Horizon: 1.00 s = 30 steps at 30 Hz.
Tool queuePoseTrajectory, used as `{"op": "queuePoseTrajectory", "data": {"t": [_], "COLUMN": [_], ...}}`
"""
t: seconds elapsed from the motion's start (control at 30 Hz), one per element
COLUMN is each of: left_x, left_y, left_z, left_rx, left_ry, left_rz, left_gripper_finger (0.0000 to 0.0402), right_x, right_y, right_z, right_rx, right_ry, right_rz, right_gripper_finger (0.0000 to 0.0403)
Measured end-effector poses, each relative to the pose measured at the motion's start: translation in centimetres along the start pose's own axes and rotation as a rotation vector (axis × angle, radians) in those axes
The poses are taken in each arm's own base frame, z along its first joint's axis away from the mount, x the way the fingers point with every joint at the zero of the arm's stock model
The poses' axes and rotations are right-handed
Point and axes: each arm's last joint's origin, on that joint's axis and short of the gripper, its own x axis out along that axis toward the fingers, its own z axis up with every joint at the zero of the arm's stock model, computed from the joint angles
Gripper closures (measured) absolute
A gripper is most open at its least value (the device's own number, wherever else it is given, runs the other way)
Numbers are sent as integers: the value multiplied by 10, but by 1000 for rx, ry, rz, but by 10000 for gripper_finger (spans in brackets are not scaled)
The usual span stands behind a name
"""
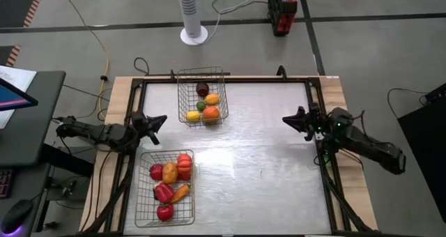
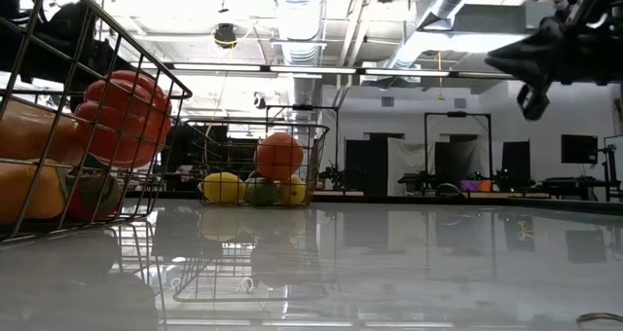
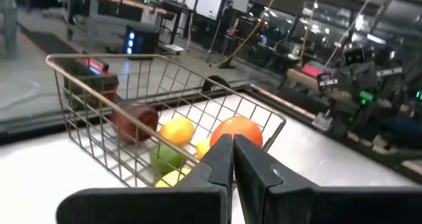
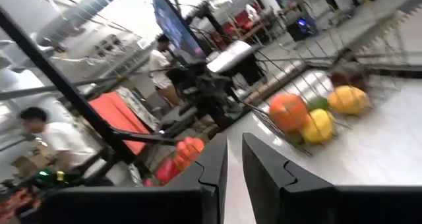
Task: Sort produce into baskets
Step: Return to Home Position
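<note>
All the produce lies in the two wire baskets. The far basket (image 1: pixel 182 83) holds a dark maroon piece (image 1: pixel 202 89), yellow pieces (image 1: pixel 212 99), a green one and an orange one (image 1: pixel 210 113); it also shows in the left wrist view (image 3: pixel 99 69). The near-left basket (image 1: pixel 143 195) holds red and orange peppers (image 1: pixel 184 166), a yellow piece, a carrot (image 1: pixel 181 192) and a red round piece. My left gripper (image 1: pixel 159 121) is shut and empty between the two baskets, above the table. My right gripper (image 1: pixel 287 118) is slightly open and empty at the table's right.
The white tabletop (image 1: pixel 258 160) lies bare between the baskets and the right arm. A dark frame (image 1: pixel 230 79) runs along the table's edges. A white fan column (image 1: pixel 192 14) and a red box (image 1: pixel 282 10) stand on the floor beyond the far edge. People show in the room (image 4: pixel 56 141).
</note>
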Motion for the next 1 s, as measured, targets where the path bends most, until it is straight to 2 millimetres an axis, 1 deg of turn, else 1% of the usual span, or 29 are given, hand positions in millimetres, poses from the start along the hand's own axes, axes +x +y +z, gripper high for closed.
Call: {"op": "queuePoseTrajectory", "data": {"t": [0.2,0.3,0.4,0.57,1.0], "left_x": [0,0,0,0,0], "left_y": [-1,-1,-1,-1,-1], "left_z": [0,0,0,0,0], "left_rx": [110,155,192,201,201], "left_ry": [8,11,11,11,11], "left_rz": [-22,-32,-32,-32,-32], "left_gripper_finger": [401,401,401,401,401], "right_x": [-1,-1,-1,-3,-3], "right_y": [-7,-8,-11,-15,-16], "right_z": [-7,-7,-10,-14,-15], "right_rx": [28,32,77,109,117], "right_ry": [73,61,68,79,102], "right_rz": [-69,-102,-151,-232,-250], "right_gripper_finger": [327,327,327,327,327]}}
